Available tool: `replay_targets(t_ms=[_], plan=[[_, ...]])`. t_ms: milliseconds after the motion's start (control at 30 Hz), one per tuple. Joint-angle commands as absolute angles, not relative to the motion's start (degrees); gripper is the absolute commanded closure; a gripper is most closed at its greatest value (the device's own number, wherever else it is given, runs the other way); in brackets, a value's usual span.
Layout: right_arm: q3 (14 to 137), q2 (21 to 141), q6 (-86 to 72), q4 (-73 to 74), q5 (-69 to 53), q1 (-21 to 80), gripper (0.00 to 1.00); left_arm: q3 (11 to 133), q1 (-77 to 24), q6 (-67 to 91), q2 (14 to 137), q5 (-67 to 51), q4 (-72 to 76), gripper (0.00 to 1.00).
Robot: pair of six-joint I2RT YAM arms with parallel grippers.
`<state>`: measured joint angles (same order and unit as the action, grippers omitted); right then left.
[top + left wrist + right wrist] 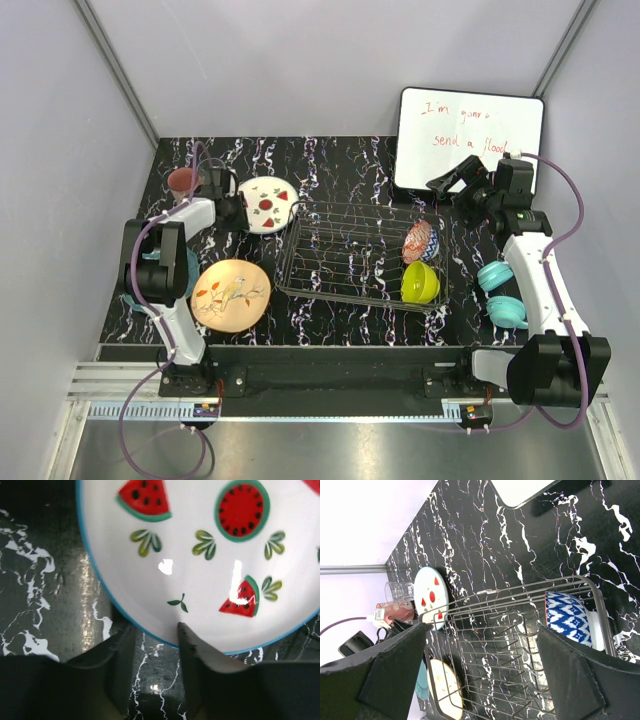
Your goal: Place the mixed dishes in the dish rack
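Observation:
The white watermelon plate (267, 204) (210, 565) lies left of the wire dish rack (350, 262) (490, 592). My left gripper (238, 205) (155, 645) is at its left rim, jaws partly apart: one finger (192, 655) rests over the rim, the other outside it. In the rack's right end stand a patterned bowl (420, 242) (568, 617) and a lime-green bowl (420, 283). A peach bird plate (231, 294), a teal plate (190, 272) under the left arm, a pink mug (183, 181) and a clear glass (397, 591) stay on the table. My right gripper (445, 185) (480, 645) hovers open, empty, behind the rack.
A whiteboard (470, 125) with red writing leans at the back right. Two small teal curved objects (495, 275) (507, 312) lie beside the right arm. Grey walls close in the black marbled table (340, 160) on three sides.

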<state>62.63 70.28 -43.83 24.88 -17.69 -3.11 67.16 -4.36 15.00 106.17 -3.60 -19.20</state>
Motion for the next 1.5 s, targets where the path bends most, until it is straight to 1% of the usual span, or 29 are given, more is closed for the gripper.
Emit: replay_targets(t_ms=[0,67,133,167,333,500,600,667,767,800,833,967,1000,1067,1100,1333,1367,1400,1467], plan=[[62.49,68.38,-43.24,23.38,-18.72,-3.16,0.00,68.11,-6.85,12.66,107.49,-4.13,-20.82,0.67],[62.58,68.55,-43.33,23.47,-18.72,-3.16,0.00,68.64,-7.03,12.22,108.01,-4.57,-21.97,0.74],[62.75,68.64,-43.15,23.56,-18.81,-3.16,0.00,68.73,-7.03,11.52,108.54,-5.18,-22.50,0.75],[62.93,68.64,-43.15,23.64,-18.72,-3.16,0.00,68.73,-7.03,11.17,108.54,-5.19,-23.02,0.79],[63.19,69.17,-43.15,23.82,-18.90,-3.16,0.00,69.69,-7.12,10.46,109.07,-5.01,-23.99,0.85],[62.32,70.48,-43.07,23.03,-19.42,-3.16,0.00,74.61,-6.77,11.42,110.82,-6.41,-25.66,1.00],[62.40,74.25,-43.85,20.05,-22.23,-3.08,0.00,79.79,-6.33,12.13,112.41,-9.74,-27.16,1.00],[62.58,77.07,-45.43,14.61,-25.73,-2.82,0.00,83.48,-6.24,12.39,113.98,-13.25,-27.68,1.00],[65.99,84.62,-46.15,9.06,-28.55,-0.36,0.00,89.54,-6.42,12.13,117.14,-16.77,-29.79,1.00],[67.75,88.90,-45.53,8.88,-28.56,2.08,0.00,91.04,-6.50,12.04,117.94,-17.31,-30.14,1.00],[71.59,91.03,-44.83,8.88,-28.39,4.72,0.00,93.66,-6.59,11.78,118.82,-17.66,-30.67,1.00],[81.72,99.91,-42.72,9.05,-28.04,9.21,0.00,100.01,-6.77,11.25,123.82,-18.98,-32.61,1.00],[85.65,103.59,-42.89,9.14,-28.04,9.84,0.00,100.98,-6.77,11.25,124.45,-19.25,-32.87,1.00],[89.37,107.56,-43.07,9.40,-28.39,10.80,0.00,102.91,-6.77,11.69,125.94,-19.60,-33.13,1.00],[93.21,111.75,-43.07,9.75,-28.48,10.98,0.00,103.88,-6.77,11.69,126.38,-19.77,-33.31,1.00],[108.62,129.36,-41.31,16.33,-30.59,12.39,0.00,103.36,-6.77,11.34,127.79,-20.39,-33.49,1.00],[110.37,132.42,-40.35,17.30,-30.67,12.74,0.00,103.10,-6.68,10.99,127.53,-20.39,-33.57,0.98],[113.44,133.76,-39.82,18.36,-30.76,13.27,0.00,102.75,-6.59,10.73,127.27,-20.22,-33.57,0.81],[116.35,137.52,-38.41,21.08,-31.11,13.71,0.00,102.74,-6.42,9.93,126.39,-18.64,-34.01,0.59]])
